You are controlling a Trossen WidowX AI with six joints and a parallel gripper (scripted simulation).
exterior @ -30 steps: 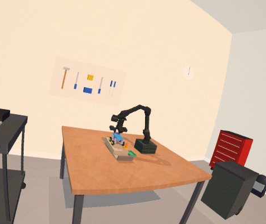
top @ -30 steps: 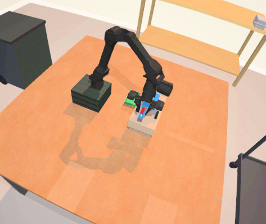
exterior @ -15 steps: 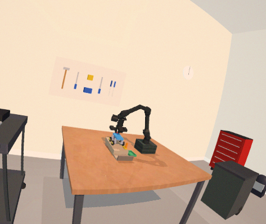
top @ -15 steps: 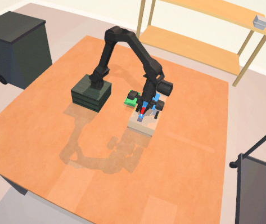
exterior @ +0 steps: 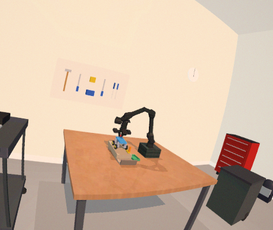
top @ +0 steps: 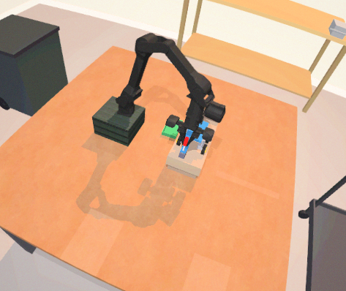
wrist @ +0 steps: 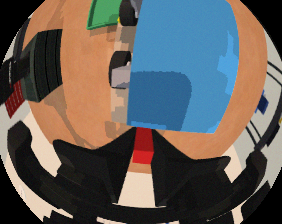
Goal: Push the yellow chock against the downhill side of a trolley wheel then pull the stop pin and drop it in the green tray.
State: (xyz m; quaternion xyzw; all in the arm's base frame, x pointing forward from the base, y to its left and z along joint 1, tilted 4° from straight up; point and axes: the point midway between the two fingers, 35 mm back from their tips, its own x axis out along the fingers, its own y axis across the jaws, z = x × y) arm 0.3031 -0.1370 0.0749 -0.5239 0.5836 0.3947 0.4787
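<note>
The blue trolley [top: 203, 125] [exterior: 121, 140] [wrist: 182, 50] stands on the pale ramp [top: 183, 167] [exterior: 122, 156]. My gripper [top: 186, 140] [exterior: 120, 135] [wrist: 142, 131] is at the trolley's uphill end, fingers pointing down, shut on the red-headed stop pin [top: 186, 142] [wrist: 143, 154]. The pin's lower part is hidden in the wrist view. The chock [exterior: 130, 149] shows its orange handle and yellow body beside the trolley's downhill wheel on the tray side; I cannot tell whether it touches. The green tray [top: 170, 130] [exterior: 135, 158] [wrist: 103, 15] lies beside the ramp and holds no visible pin.
The arm's dark base block [top: 118, 121] [exterior: 149, 149] [wrist: 46, 65] stands on the orange-brown table [top: 143, 256] [exterior: 98, 185], on the tray's side of the ramp. The trolley body lies directly beside my fingers. A wheeled cart, a bin and shelves stand off the table.
</note>
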